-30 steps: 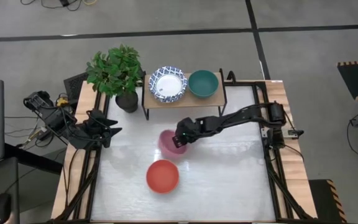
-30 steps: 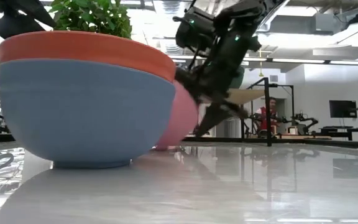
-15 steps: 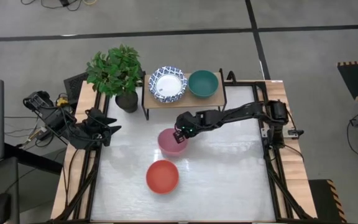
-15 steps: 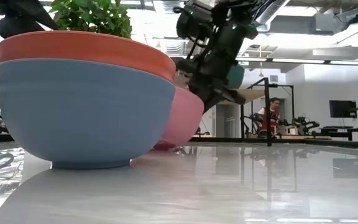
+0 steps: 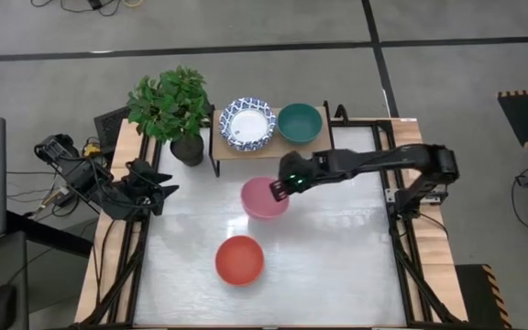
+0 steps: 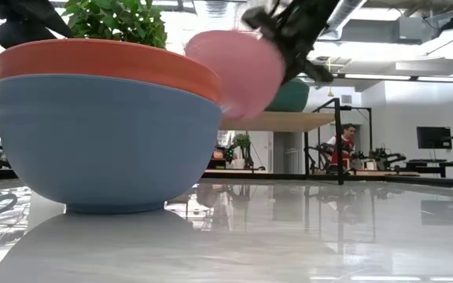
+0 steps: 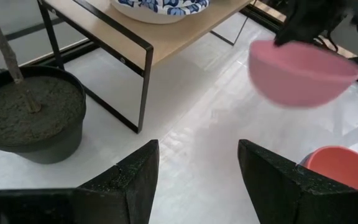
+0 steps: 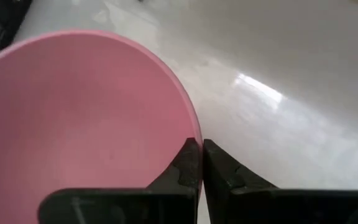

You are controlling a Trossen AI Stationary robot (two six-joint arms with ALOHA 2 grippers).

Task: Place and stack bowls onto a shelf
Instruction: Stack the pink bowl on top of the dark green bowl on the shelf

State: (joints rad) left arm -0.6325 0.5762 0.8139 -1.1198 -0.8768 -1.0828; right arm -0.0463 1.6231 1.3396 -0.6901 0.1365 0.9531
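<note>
The right tool (image 5: 289,186) pinches the rim of the pink bowl (image 5: 264,197), holding it in the air in front of the shelf (image 5: 269,147). On the shelf sit a blue-patterned white bowl (image 5: 248,124) and a teal bowl (image 5: 299,122); the red bowl (image 5: 239,259) rests on the surface (image 5: 337,266) farther from the shelf. The left tool (image 5: 159,188) waits open at the surface's left edge, near the plant pot (image 5: 188,149).

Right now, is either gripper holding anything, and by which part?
Yes. The right gripper is shut on the rim of the pink bowl, which hangs clear of the table. The left gripper is open and holds nothing.
</note>
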